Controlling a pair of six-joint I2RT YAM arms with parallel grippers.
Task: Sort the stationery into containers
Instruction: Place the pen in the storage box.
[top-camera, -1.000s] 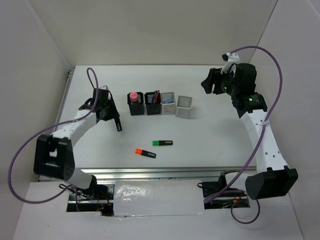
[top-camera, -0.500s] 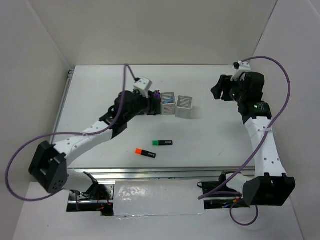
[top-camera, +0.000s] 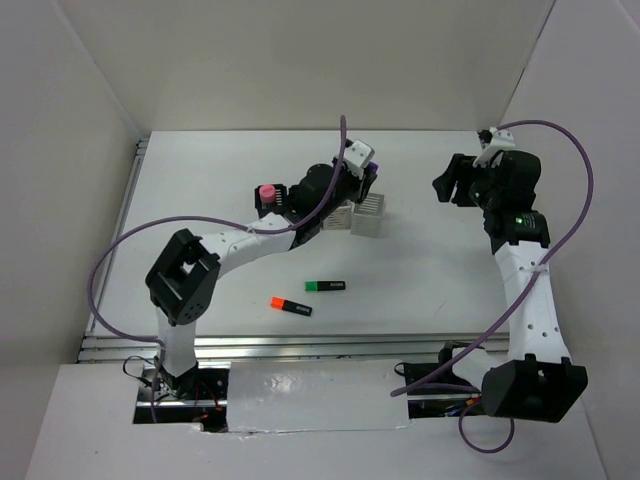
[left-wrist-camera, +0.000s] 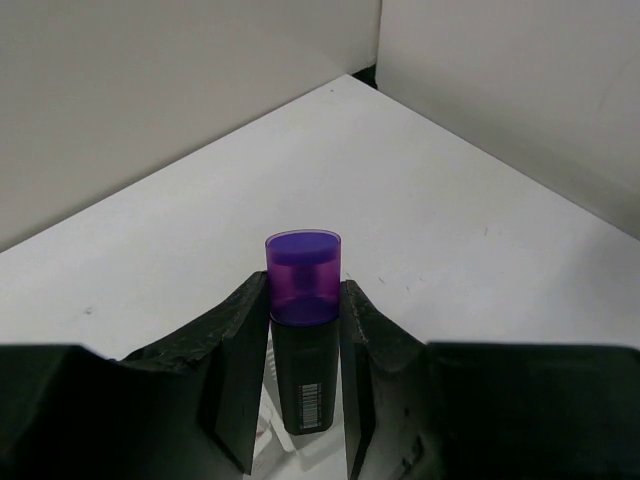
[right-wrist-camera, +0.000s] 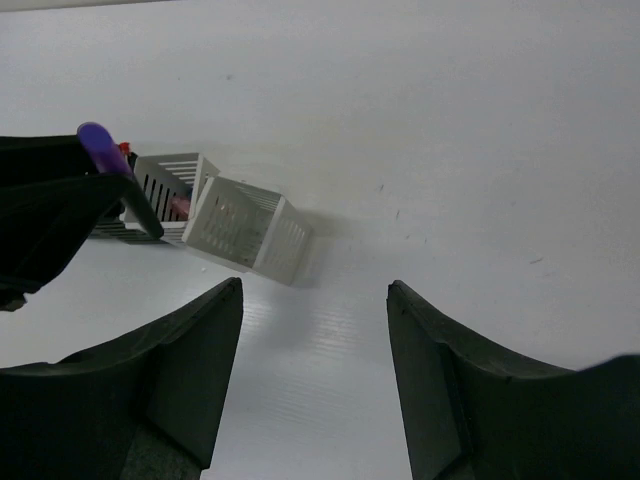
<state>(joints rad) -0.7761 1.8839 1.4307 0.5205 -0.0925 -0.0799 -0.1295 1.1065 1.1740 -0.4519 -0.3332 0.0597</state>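
My left gripper (top-camera: 366, 183) hangs over the right end of the row of containers, shut on a purple-capped highlighter (left-wrist-camera: 303, 290) with a black body. It stands upright between the fingers (left-wrist-camera: 238, 340). Below it is a light grey cup (top-camera: 368, 212), which looks empty in the right wrist view (right-wrist-camera: 250, 225). A second grey cup (right-wrist-camera: 170, 180) stands beside it. At the left end, a black cup (top-camera: 268, 203) holds a pink-topped marker. A green marker (top-camera: 325, 286) and an orange one (top-camera: 291, 306) lie on the table. My right gripper (top-camera: 447, 186) is open and empty, off to the right.
My left arm (top-camera: 250, 240) stretches across the middle of the row and hides the cups there. White walls close in the table (top-camera: 430, 290) at the back and on both sides. The two loose markers lie between the row and the front edge.
My left arm has swung from the left of the table across the row of cups to its right end, carrying the purple highlighter. My right gripper has drifted slightly to the right.
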